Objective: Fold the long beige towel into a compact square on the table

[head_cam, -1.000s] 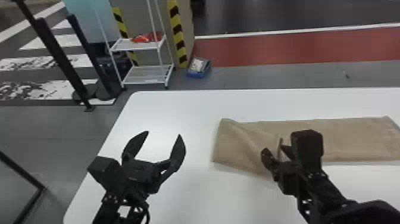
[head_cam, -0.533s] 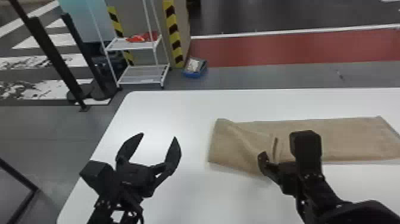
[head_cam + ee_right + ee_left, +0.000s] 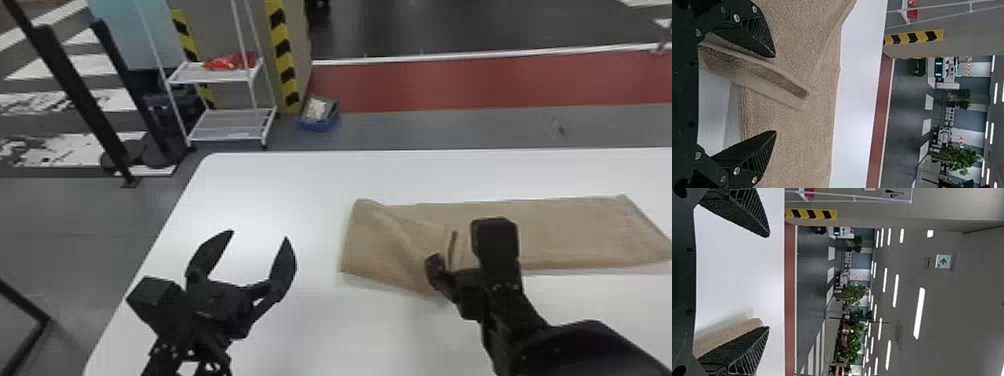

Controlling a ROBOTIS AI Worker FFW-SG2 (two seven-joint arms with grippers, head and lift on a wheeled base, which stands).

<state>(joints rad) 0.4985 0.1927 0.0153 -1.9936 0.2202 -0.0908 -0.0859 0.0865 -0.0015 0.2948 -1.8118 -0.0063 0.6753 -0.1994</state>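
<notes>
The beige towel [image 3: 560,230] lies long across the table, its left part folded over, with a loose raised crease near my right gripper [image 3: 452,250]. In the right wrist view my right gripper [image 3: 775,94] stands open, the towel's raised fold [image 3: 770,76] between its fingers but not pinched. My left gripper [image 3: 260,237] is open over bare table, left of the towel. The left wrist view has my left gripper [image 3: 769,282] with nothing held and the towel's edge [image 3: 730,335] beside one finger.
The white table [image 3: 310,185] extends around the towel, its left edge beside my left arm. On the floor beyond are a white shelf rack [image 3: 225,125], a blue box [image 3: 320,112] and black posts [image 3: 80,95].
The head view has shifted slightly, moving everything a little left. Both grippers keep nearly the same places; the left stays open and the right has opened wider; the towel looks much the same.
</notes>
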